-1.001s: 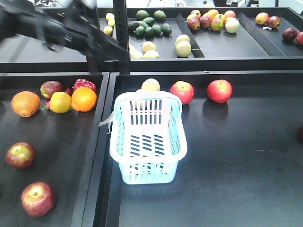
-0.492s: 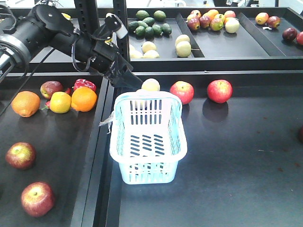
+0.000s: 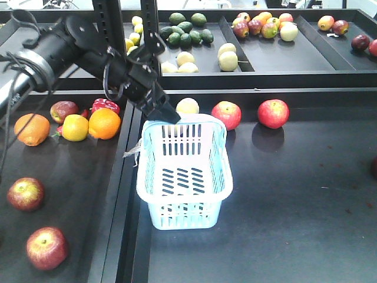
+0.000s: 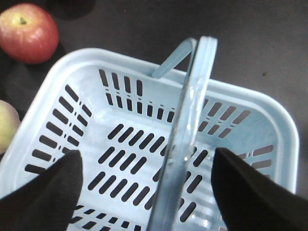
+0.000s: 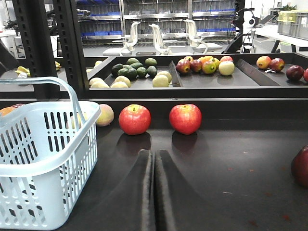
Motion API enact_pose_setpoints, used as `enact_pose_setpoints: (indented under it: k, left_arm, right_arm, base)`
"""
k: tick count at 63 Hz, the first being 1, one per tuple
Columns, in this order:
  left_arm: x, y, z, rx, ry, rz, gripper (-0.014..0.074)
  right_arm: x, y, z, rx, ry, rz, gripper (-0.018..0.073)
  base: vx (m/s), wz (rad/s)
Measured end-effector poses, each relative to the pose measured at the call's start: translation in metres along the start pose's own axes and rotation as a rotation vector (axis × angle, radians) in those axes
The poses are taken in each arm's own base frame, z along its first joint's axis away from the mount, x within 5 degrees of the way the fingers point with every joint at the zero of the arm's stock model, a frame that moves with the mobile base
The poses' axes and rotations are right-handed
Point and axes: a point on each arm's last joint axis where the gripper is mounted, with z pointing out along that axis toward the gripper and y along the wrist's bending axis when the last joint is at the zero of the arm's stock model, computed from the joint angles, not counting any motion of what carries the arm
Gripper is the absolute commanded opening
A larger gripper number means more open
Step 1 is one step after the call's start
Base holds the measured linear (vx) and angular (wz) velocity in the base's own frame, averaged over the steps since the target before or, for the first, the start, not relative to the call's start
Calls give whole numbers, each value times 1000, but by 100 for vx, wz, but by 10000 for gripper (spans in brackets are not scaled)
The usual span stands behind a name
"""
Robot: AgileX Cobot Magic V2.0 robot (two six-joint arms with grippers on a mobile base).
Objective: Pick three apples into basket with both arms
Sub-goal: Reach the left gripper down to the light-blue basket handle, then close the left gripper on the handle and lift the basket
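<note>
Apples (image 3: 46,247) loose near the left shelf's (image 3: 76,177) front edge. Right gripper (image 5: 154,161) low over the right shelf (image 3: 283,200), pressed closed, empty. Basket (image 3: 184,215) by that shelf's left edge. Left arm (image 3: 65,44) slanting down from far left; left gripper (image 4: 147,161) spread wide astride the handle (image 4: 195,96) at the far rim, gripping nothing.

We record the pale blue basket (image 3: 227,165) upright and empty, handle raised. A red apple (image 3: 227,114) rests just behind it, a second apple (image 3: 273,113) beside.
</note>
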Motion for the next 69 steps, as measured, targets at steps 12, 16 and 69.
enact_pose_setpoints:
  k: [12, 16, 69]
  left_arm:
    - [7, 4, 11, 13, 18, -17, 523]
    - [8, 5, 13, 16, 21, -21, 523]
    - [20, 11, 34, 37, 45, -157, -8]
  right_arm:
    - [0, 0, 0, 0, 0, 0, -1]
    - [0, 0, 0, 0, 0, 0, -1]
    - [0, 0, 0, 0, 0, 0, -1]
  base:
    - [0, 0]
    - [0, 0]
    - [0, 0]
